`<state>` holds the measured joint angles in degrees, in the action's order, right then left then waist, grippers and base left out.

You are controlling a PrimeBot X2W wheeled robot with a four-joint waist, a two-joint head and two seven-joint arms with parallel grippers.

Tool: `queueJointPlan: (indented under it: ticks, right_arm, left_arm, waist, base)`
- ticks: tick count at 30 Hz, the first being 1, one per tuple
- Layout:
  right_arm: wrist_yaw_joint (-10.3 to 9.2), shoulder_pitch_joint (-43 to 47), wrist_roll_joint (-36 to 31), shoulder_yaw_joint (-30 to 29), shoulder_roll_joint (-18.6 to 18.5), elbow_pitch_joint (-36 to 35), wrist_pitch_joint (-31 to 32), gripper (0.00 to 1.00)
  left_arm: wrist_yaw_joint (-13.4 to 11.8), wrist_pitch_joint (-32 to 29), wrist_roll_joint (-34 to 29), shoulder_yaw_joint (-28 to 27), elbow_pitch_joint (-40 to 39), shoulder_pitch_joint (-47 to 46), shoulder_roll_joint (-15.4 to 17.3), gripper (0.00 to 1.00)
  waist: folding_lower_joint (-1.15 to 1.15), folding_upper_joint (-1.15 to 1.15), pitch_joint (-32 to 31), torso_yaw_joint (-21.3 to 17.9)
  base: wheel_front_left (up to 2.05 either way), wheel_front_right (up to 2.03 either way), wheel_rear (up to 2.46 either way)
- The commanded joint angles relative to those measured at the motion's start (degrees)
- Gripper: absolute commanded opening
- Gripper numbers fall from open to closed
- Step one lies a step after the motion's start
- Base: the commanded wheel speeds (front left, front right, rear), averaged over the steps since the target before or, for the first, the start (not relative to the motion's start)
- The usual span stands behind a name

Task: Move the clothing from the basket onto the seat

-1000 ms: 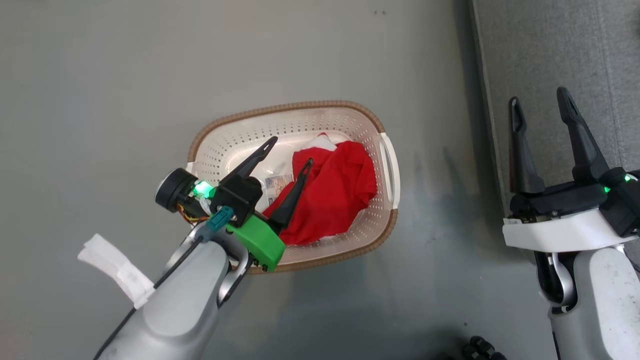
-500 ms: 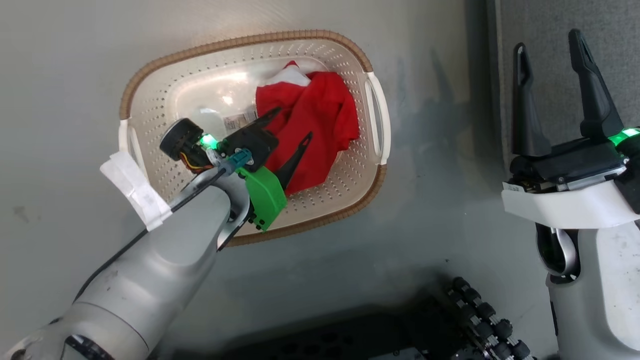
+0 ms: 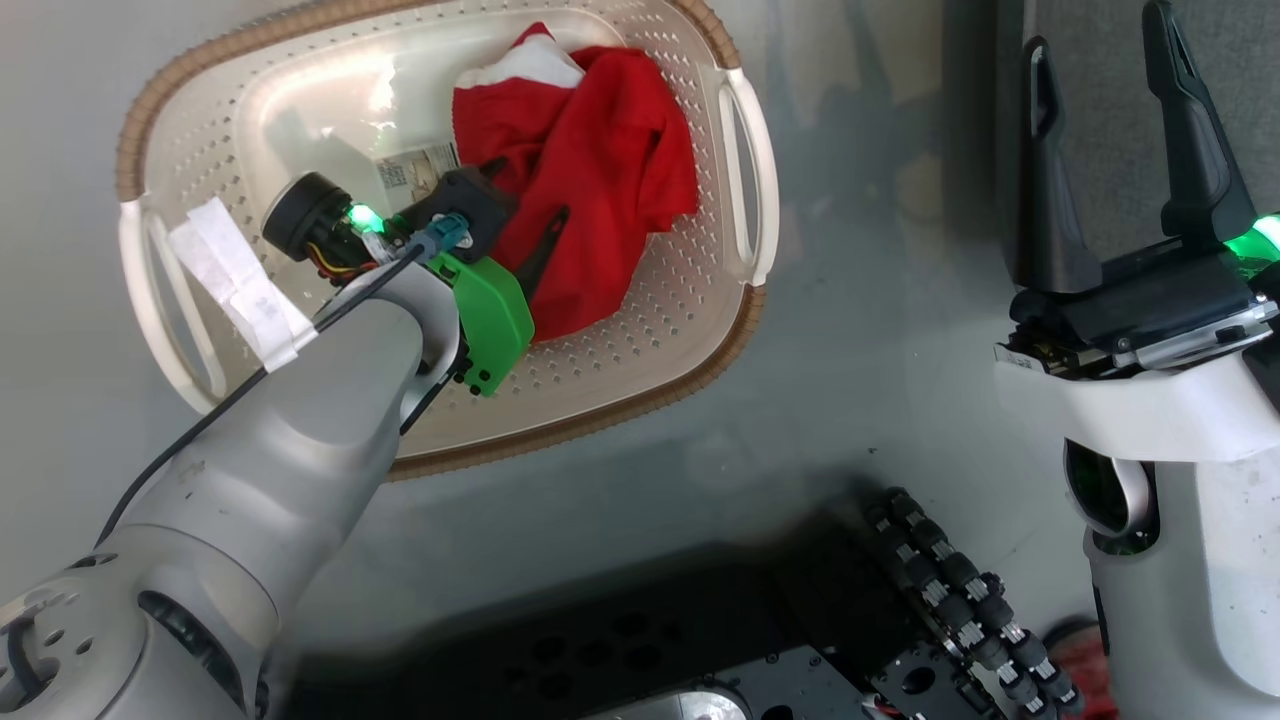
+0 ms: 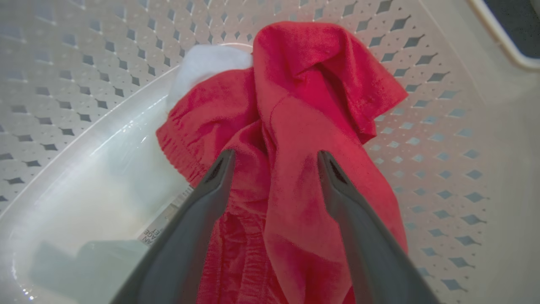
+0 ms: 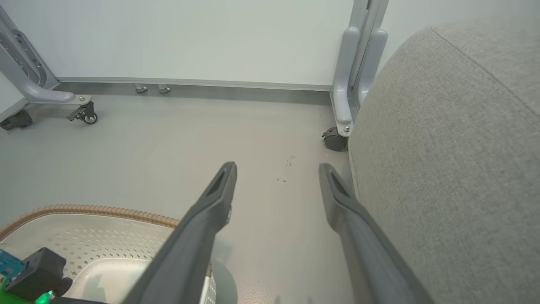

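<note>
The cream perforated basket [image 3: 600,420] with its brown rim stands on the grey floor at the upper left of the head view. Inside lies the clothing [image 3: 600,170], a crumpled red garment with a white patch at its far end. My left gripper [image 3: 525,195] is down inside the basket, open, its fingers straddling a fold of the red clothing [image 4: 295,105] without closing on it. My right gripper [image 3: 1095,40] stands open and holds nothing, at the edge of the grey seat [image 3: 1250,80]. In the right wrist view the seat [image 5: 455,147] rises to the right of the gripper [image 5: 276,166].
A label sticker [image 4: 164,219] lies on the basket floor left of the clothing. My dark base with rollers [image 3: 950,590] shows at the bottom. Metal frame legs on casters [image 5: 335,139] stand by the far wall, beside the seat.
The camera has tilted down, so the basket sits higher in the head view and my base has come into sight. My left gripper has sunk deeper into the basket, onto the clothing.
</note>
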<state>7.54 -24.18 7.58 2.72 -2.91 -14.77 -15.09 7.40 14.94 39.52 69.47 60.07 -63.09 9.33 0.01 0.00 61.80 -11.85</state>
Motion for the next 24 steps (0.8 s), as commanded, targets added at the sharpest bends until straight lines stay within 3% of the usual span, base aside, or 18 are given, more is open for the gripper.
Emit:
queueJointPlan:
  ticks: [1, 13, 14, 15, 24]
  right_arm:
    - [-0.10, -0.1, -0.1, 0.1, 0.0, -0.4, -0.1, 1.00]
    - [-0.10, 1.2, -0.9, 0.2, 0.0, -1.3, -0.1, 1.00]
    - [-0.10, 1.3, -1.0, 0.1, 0.0, -1.4, -0.1, 1.00]
    - [-0.10, 1.4, -1.0, 0.1, 0.0, -1.4, -0.1, 1.00]
    - [-0.10, -0.1, -0.6, 0.0, 0.0, -1.2, -0.1, 1.00]
  left_arm:
    - [0.1, -0.3, 1.2, 0.6, 0.6, -0.6, -0.2, 1.00]
    - [0.1, -4.1, 6.4, 3.6, -0.1, -0.9, -0.2, 0.98]
    - [0.1, -4.1, 6.1, 3.7, -0.2, -0.9, 0.0, 0.36]
    - [0.1, -4.3, 5.9, 3.8, -0.5, -0.8, 0.0, 0.00]
    - [0.1, -4.1, 1.3, 4.0, -4.9, 0.3, 1.0, 0.00]
  waist:
    - [-0.01, 0.00, 1.5, -0.7]
    - [-0.01, 0.00, 2.2, -1.1]
    - [-0.01, 0.00, 2.2, -1.1]
    - [-0.01, 0.00, 2.2, -1.1]
    - [-0.01, 0.00, 1.8, -1.0]
  base:
    - [0.00, 0.00, 0.00]
    - [0.00, 0.00, 0.00]
    - [0.00, 0.00, 0.00]
    - [0.00, 0.00, 0.00]
    - [0.00, 0.00, 0.00]
